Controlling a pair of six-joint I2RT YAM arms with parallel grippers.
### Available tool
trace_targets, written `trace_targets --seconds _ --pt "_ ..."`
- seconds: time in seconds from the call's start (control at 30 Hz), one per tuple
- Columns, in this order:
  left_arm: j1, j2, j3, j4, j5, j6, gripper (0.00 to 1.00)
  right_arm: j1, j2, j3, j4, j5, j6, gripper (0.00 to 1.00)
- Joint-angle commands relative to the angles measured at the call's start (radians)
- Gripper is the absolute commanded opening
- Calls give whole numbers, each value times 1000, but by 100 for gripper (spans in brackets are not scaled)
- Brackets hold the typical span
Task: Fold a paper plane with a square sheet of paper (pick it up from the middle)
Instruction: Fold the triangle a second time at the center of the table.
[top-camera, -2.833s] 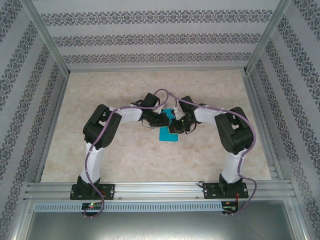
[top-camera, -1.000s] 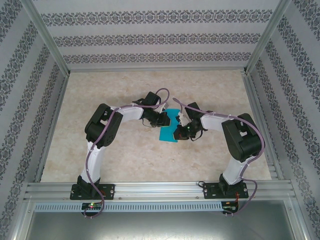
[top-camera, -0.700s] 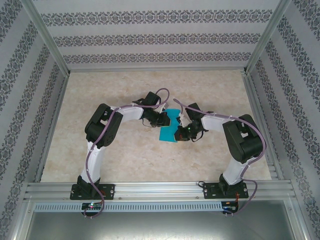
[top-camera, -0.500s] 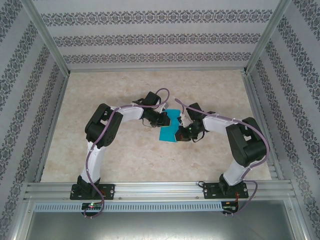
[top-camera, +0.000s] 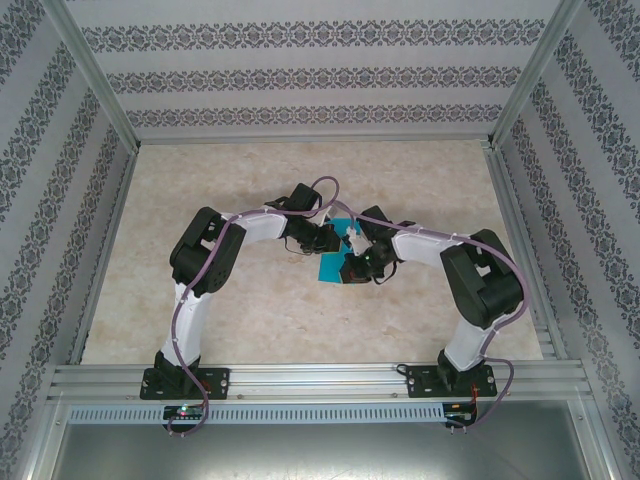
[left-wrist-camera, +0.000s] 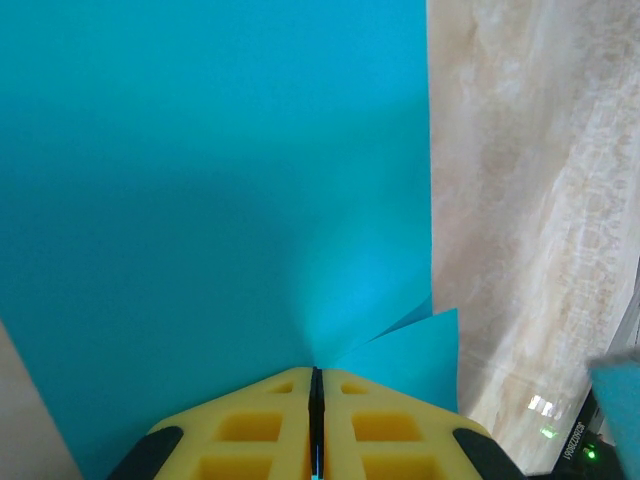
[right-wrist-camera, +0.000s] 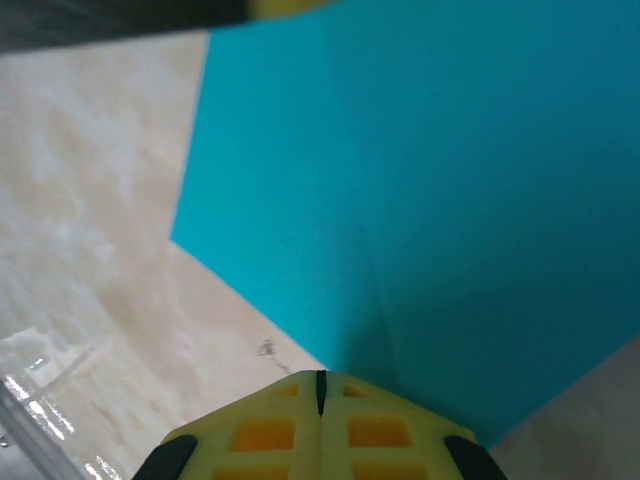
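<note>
The folded sheet of paper (top-camera: 331, 269) lies near the middle of the bench (top-camera: 240, 170), well apart from every edge. The left gripper (top-camera: 327, 240) sits at its left side and the right gripper (top-camera: 352, 264) at its right, both touching it.

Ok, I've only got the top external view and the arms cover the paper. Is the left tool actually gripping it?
Observer: No. In the left wrist view, the left tool is slightly open, resting on the paper.
Operator: And the right one?
Observer: The right wrist view shows the right tool shut, but only sliding over the paper near its edge.
Operator: Any fold in yet?
Observer: Yes, a crease runs away from the right tool across the sheet.
</note>
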Motion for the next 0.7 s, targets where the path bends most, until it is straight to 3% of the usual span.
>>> trace_targets --seconds 0.0,0.67 --pt "21 97 -55 -103 -156 54 13 -14 18 24 -32 51 -27 2" --pt "21 108 -60 -97 -150 58 13 -79 -27 -8 -9 -11 -18 2"
